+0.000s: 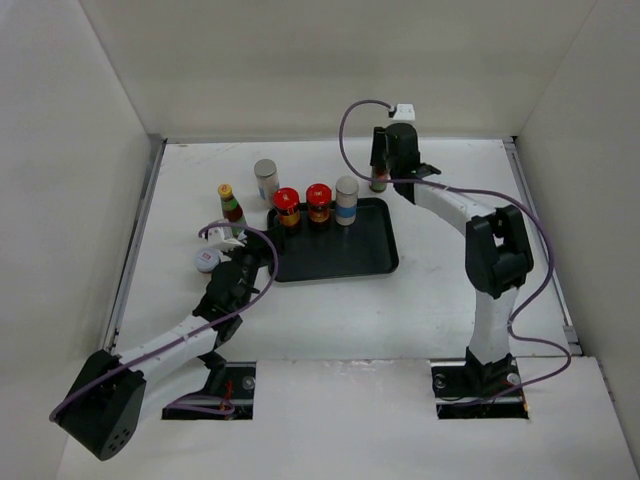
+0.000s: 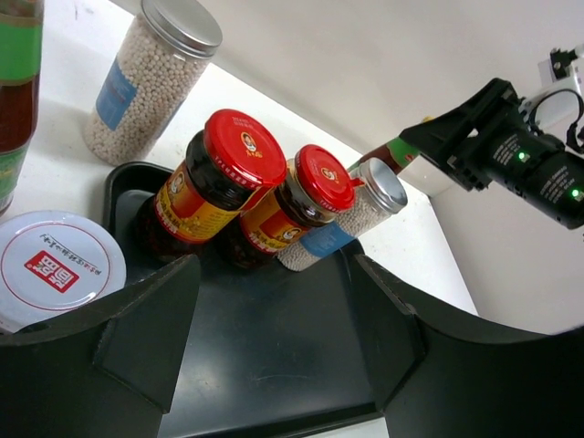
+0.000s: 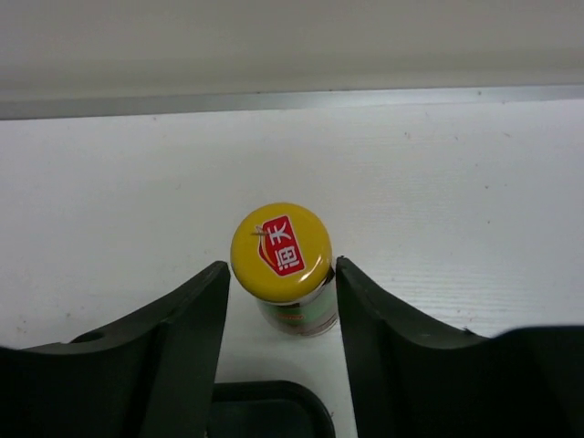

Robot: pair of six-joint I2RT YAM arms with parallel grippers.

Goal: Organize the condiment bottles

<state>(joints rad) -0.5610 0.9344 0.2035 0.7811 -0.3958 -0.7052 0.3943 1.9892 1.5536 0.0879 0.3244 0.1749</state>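
Two red-lidded jars [image 1: 287, 205] [image 1: 319, 200] and a grey-capped shaker [image 1: 347, 198] stand in a row along the far side of the black tray [image 1: 345, 250]. A second shaker [image 1: 266, 178], a yellow-capped sauce bottle [image 1: 231, 206] and a pale-lidded jar [image 1: 206, 260] stand on the table left of the tray. My right gripper [image 1: 380, 172] is closing on another yellow-capped sauce bottle [image 3: 281, 255], upright just beyond the tray's far right corner. My left gripper [image 2: 276, 266] is open and empty over the tray's near left part [image 1: 258, 252].
White walls enclose the table on three sides, with a metal strip [image 3: 292, 100] along the far edge just behind the bottle between my right fingers. The tray's corner [image 3: 265, 411] lies just on the near side of my right gripper. The pale-lidded jar [image 2: 55, 269] sits close beside my left finger.
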